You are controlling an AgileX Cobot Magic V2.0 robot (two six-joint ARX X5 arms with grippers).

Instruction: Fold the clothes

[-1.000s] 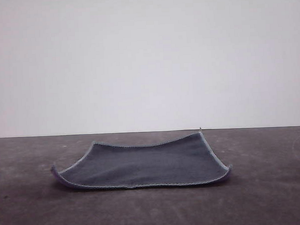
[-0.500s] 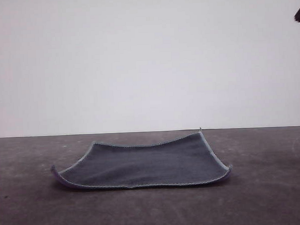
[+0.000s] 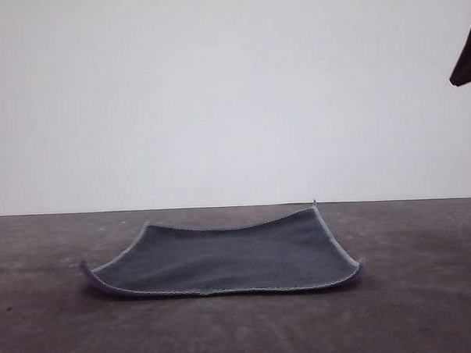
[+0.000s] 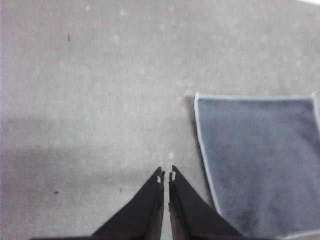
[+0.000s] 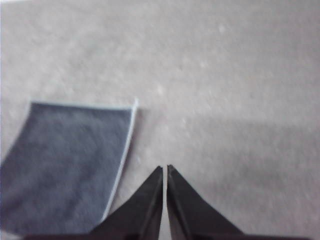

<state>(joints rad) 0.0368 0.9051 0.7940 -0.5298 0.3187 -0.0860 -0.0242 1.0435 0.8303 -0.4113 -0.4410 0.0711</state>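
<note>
Left fingers (image 4: 166, 176) pressed together, right fingers (image 5: 164, 170) likewise, both empty above table (image 4: 100, 100)

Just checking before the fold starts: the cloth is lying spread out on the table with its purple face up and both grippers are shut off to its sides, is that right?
Not quite. The cloth lies dark grey face up, as the front view shows; purple only peeks out under its curled near corners. The rest holds: it is spread on the table, with the left gripper and right gripper shut beside it.
</note>
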